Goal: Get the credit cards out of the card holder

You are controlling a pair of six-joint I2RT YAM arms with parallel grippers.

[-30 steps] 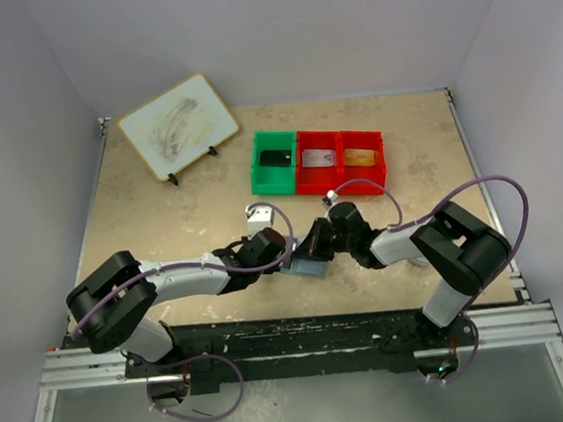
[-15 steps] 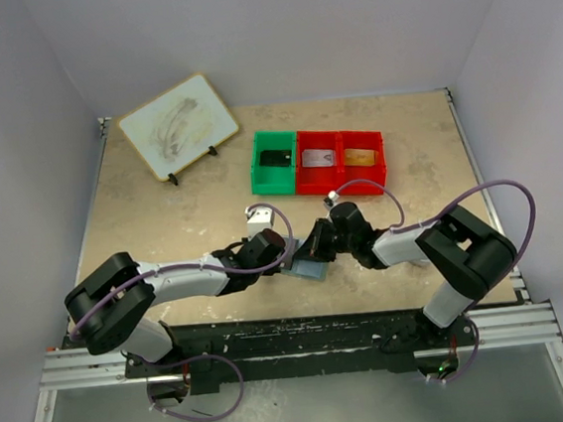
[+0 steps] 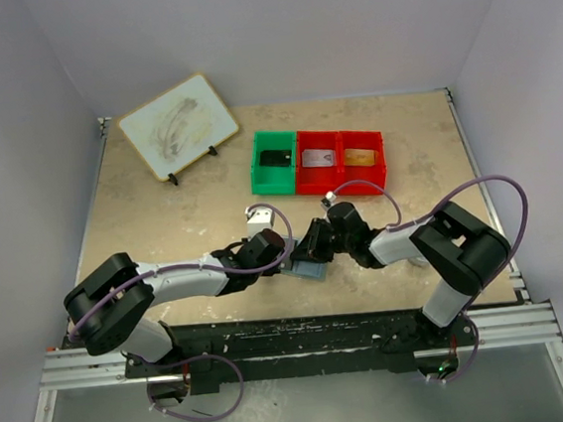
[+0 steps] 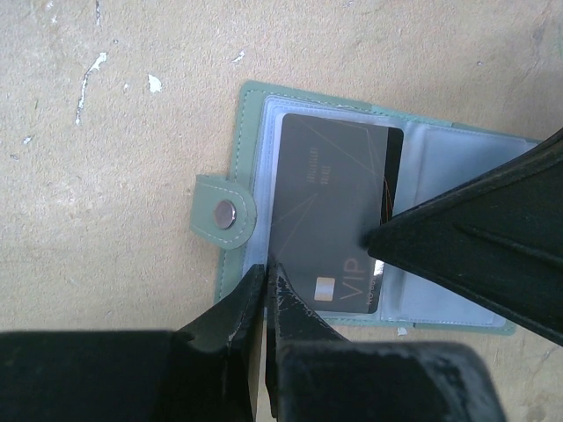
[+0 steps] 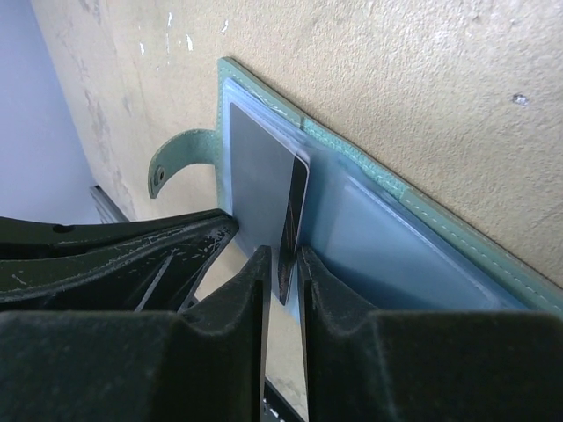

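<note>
Two grippers are seen meeting over the card holder, which is laid on the table near its front middle. The left gripper is set at its left end and the right gripper near its middle.

From the left wrist, the holder is shown opened flat with its snap tab pointing left. A dark card is lodged in the left panel, its long axis running away from the left fingers, which are pressed shut against the panel's near edge.

From the right wrist, the spine-side long edge of the card is straddled by the right fingers. They are parted narrowly and not seen clamped.
</note>
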